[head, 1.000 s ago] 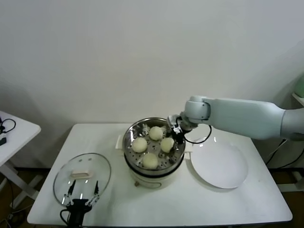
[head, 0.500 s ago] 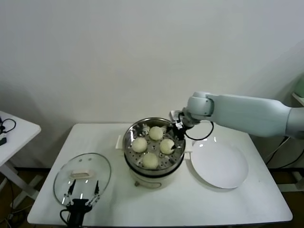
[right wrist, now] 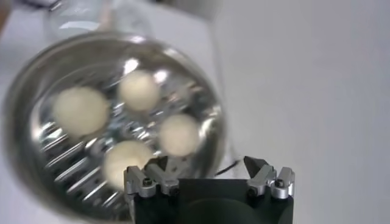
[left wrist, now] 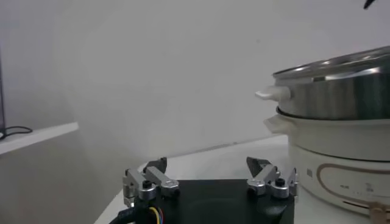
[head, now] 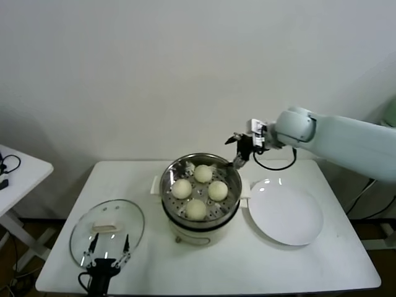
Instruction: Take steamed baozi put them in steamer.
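Four steamed baozi (head: 196,189) inside steamer (head: 232,195) at table centre — round, smooth, off-white domes, no long axis, tops up; placed at 12, 3, 6 and 9 o'clock on the perforated floor. Right gripper (head: 241,148) raised off steamer rim at 2 o'clock, fingers spread, empty. Left gripper (head: 106,253) parked at near table edge — fingers apart, over near part of glass lid (head: 83,226).

— What does the robot look like?
— The right arm (head: 340,137) is smooth pale grey-white with a rounded joint and a looping black cable.
— And the grippers?
— Black bases, silver screwed finger mounts; possibly coloured wires on the left gripper (left wrist: 207,176).
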